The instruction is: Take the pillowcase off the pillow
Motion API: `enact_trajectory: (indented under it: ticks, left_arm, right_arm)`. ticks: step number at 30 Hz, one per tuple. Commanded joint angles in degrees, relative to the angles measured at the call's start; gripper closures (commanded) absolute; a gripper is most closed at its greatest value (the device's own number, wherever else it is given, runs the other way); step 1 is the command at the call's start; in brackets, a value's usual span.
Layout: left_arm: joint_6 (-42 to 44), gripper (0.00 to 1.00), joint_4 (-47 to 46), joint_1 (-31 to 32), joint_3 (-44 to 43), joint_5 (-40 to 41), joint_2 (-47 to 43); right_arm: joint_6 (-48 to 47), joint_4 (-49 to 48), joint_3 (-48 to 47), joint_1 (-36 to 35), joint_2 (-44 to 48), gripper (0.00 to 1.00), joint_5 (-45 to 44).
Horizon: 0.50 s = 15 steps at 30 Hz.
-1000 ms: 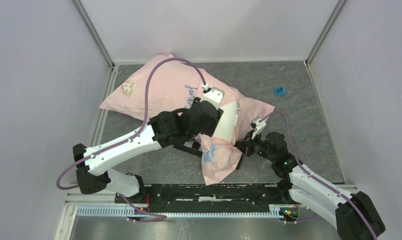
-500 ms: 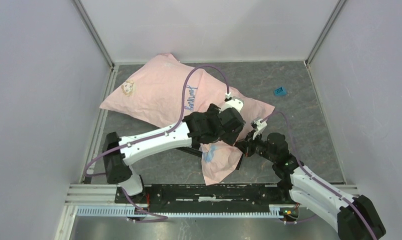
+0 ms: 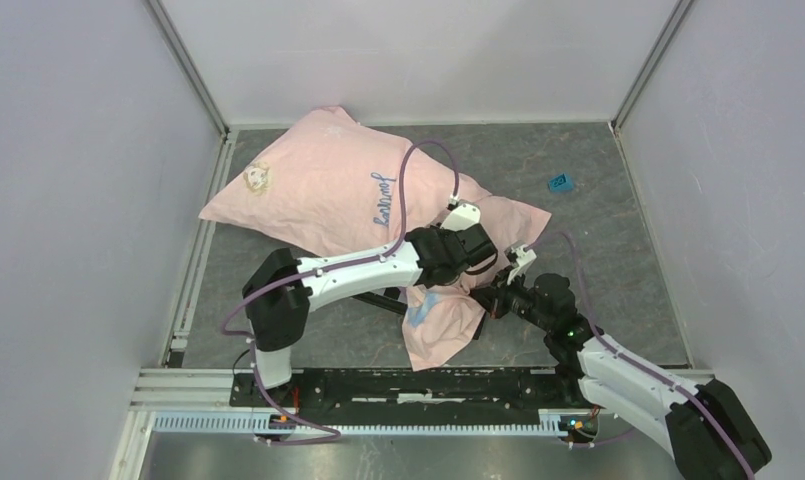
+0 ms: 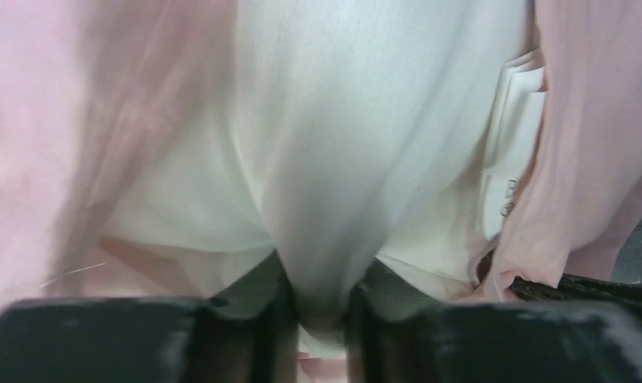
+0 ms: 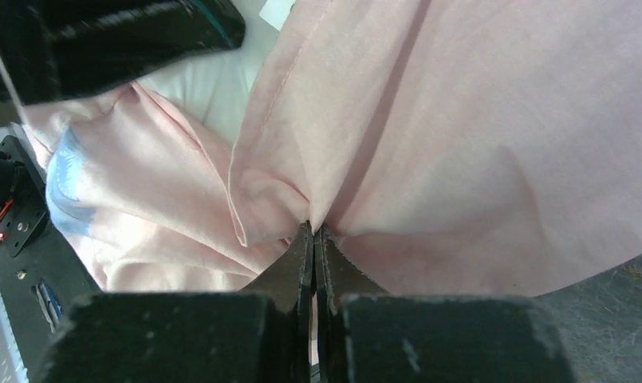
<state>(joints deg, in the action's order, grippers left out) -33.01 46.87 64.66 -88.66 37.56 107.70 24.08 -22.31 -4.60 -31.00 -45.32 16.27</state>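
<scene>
The pale pink pillowcase (image 3: pixel 318 190) with blue "Journey" lettering lies across the table's left and middle, its open end hanging toward the front. The white pillow (image 4: pixel 357 120) fills the left wrist view between pink folds (image 4: pixel 30 120); in the top view it is hidden under the left arm. My left gripper (image 3: pixel 475 258) reaches into the open end and is closing on a fold of the white pillow (image 4: pixel 321 307). My right gripper (image 3: pixel 493 298) is shut on the pillowcase's pink edge (image 5: pixel 312 226) just beside it; the pink cloth (image 5: pixel 477 136) spreads above its fingers.
A small blue object (image 3: pixel 560 182) lies on the grey table (image 3: pixel 598 260) at the back right. White walls close in the left, back and right. A black rail (image 3: pixel 418 385) runs along the near edge.
The left arm has stretched right and forward, its gripper going deeper into the pillowcase's open end; the exposed white pillow is now covered by the arm. The right gripper holds its place.
</scene>
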Motion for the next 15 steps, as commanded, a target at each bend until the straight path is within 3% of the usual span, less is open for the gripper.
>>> enact_trajectory:
  ticks: [1, 2, 3, 8, 15]
  left_arm:
    - [-1.4, 0.87, -2.5, -1.8, 4.4, 3.4, -3.0]
    - [-0.9, 0.96, -2.1, -1.8, 3.9, 3.5, -3.1]
    - [-0.7, 0.97, -1.3, -2.0, 2.9, 3.8, -3.2]
    - [2.6, 0.98, 0.1, -3.4, -2.7, 0.5, -6.6]
    - [4.8, 0.98, -0.4, -9.1, -8.6, -14.0, -16.2]
  right_arm:
    - [0.6, -0.1, 3.2, 0.2, -2.9, 1.0, 0.5]
    - [0.7, -0.1, 3.5, 0.2, -2.5, 1.0, 0.5]
    - [0.7, 0.0, 3.7, 0.2, -2.0, 1.0, 0.3]
    - [0.6, 1.2, 6.3, 0.2, -0.9, 1.0, -0.8]
    - [0.5, -0.6, 7.6, 0.2, -4.1, 1.0, -2.1]
